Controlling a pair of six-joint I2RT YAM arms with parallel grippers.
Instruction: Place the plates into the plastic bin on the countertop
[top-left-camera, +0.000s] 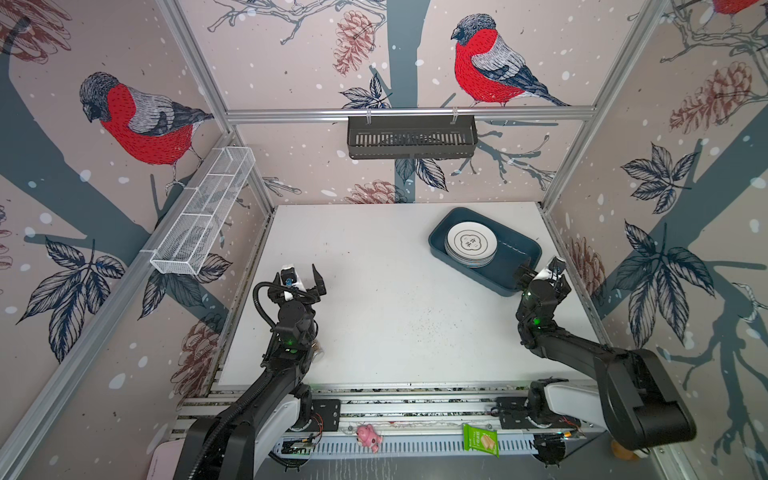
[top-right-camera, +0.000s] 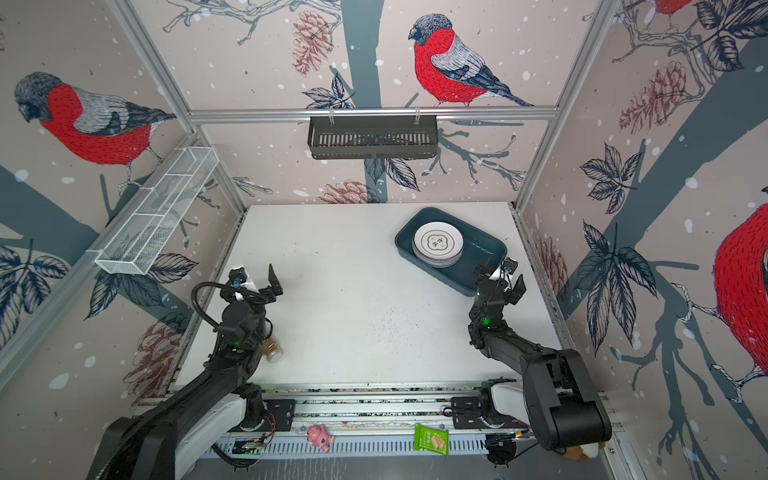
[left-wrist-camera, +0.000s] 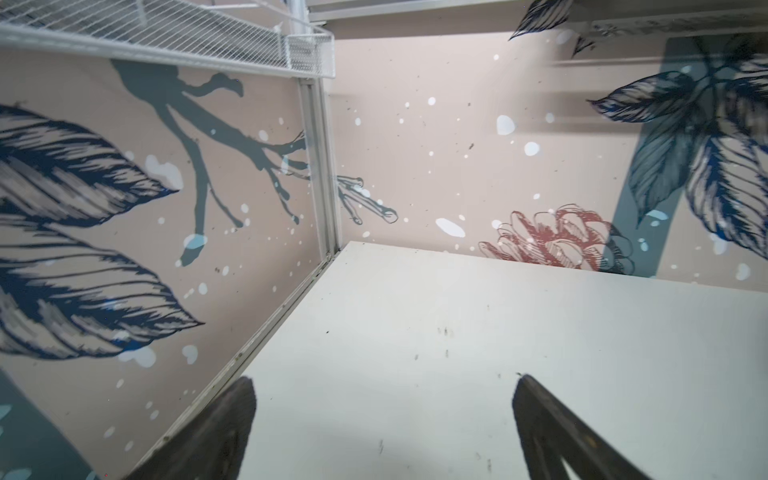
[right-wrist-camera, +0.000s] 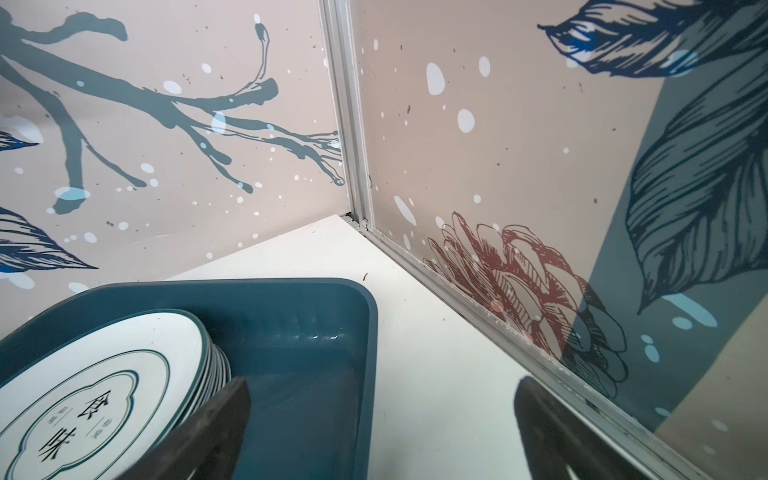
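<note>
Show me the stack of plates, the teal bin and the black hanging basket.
stack of plates (top-left-camera: 470, 243): in a top view, centre of the topmost plate.
teal bin (right-wrist-camera: 307, 395): right wrist view, bare floor beside the stack.
black slotted basket (top-left-camera: 411, 137): in a top view, slotted front wall.

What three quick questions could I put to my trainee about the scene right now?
1. True or false: the plates are stacked at the end of the plastic bin farthest from the right end effector.
2. The top plate shows at its centre: A) an orange sunburst, B) a cloud outline with characters, C) nothing.
3. How many plates lie loose on the countertop?
Key: 1 true; 2 B; 3 none visible.
</note>
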